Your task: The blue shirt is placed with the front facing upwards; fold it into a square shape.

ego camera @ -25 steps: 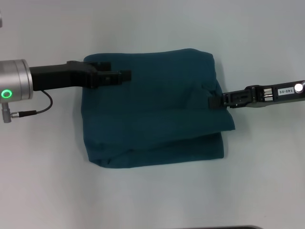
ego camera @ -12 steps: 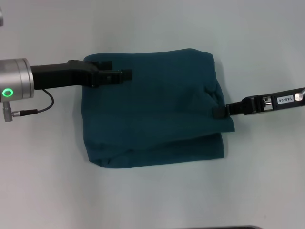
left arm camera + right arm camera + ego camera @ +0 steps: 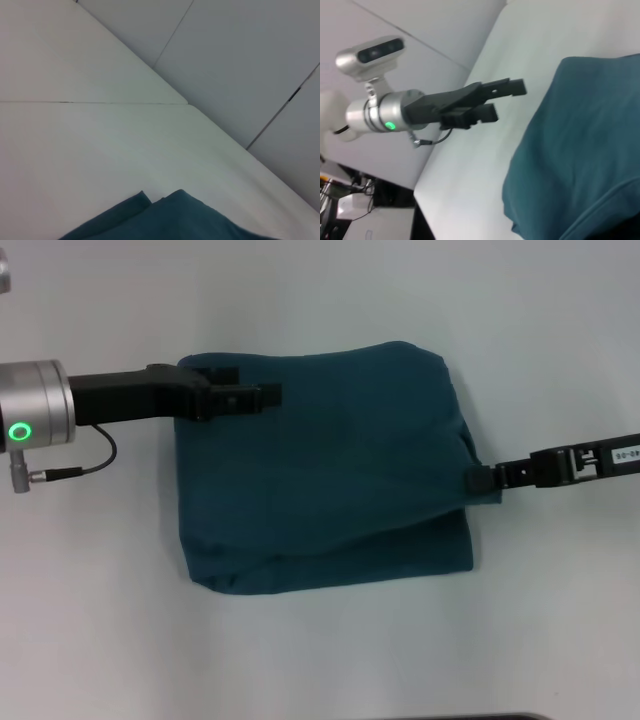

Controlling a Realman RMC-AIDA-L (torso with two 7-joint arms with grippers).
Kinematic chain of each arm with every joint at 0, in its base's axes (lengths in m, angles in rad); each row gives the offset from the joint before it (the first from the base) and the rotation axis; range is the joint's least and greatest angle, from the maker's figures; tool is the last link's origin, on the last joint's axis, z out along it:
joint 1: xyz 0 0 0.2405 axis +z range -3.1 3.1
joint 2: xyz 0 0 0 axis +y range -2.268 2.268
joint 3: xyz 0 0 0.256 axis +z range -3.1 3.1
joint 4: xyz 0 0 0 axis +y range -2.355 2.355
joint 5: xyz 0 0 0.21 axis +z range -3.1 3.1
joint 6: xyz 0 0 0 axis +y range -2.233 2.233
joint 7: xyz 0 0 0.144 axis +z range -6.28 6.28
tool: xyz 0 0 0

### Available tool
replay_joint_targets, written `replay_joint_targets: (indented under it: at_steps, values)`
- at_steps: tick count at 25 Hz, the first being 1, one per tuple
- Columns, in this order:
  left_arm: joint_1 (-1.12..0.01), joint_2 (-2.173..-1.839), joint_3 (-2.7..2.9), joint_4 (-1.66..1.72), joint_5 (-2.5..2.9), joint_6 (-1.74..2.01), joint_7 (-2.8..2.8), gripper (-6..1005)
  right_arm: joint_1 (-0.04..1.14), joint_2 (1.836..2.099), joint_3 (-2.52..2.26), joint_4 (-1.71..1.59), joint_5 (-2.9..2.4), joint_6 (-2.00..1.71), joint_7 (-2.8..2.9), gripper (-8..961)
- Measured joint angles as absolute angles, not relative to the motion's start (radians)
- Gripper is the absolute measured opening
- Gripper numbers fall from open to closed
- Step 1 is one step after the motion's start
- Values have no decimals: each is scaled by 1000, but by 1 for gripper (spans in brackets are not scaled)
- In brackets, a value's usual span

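The blue shirt [image 3: 330, 480] lies folded into a rough square on the white table, plain side up, with a lower layer showing along its near edge. My left gripper [image 3: 245, 385] hovers open over the shirt's far left corner, and the right wrist view shows its two black fingers [image 3: 507, 86] spread apart. At the shirt's right edge, my right gripper [image 3: 478, 478] is shut on the top layer and holds its corner drawn outward. Only a corner of the shirt [image 3: 165, 220] shows in the left wrist view.
The white table [image 3: 320, 300] extends on all sides of the shirt. A seam crosses the table [image 3: 100, 102] in the left wrist view, with grey wall panels [image 3: 240, 60] beyond its edge. A dark strip lies along the table's near edge [image 3: 460, 717].
My right gripper has moved right and slightly nearer, drawing the shirt's right edge outward and smoothing the creases there. The left gripper has barely shifted.
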State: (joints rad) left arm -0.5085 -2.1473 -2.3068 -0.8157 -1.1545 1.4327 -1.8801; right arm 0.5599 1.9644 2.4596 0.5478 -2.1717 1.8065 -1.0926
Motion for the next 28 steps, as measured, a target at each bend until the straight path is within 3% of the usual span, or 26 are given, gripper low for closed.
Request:
replay_joint_targets:
  at_steps: [8, 19, 28]
  values:
    - [-513, -2152, -2306, -814, -1158, 1433, -1889, 903, 522, 1944, 2459, 558, -2190, 1804, -1085, 20]
    - [-518, -2154, -2308, -811, -1153, 1431, -1894, 904, 516, 1946, 2479, 556, -2258, 1705, -1032, 33]
    - [-521, -2152, -2305, -811, -1152, 1431, -1887, 904, 497, 1940, 2625, 612, -2226, 1694, -1030, 421]
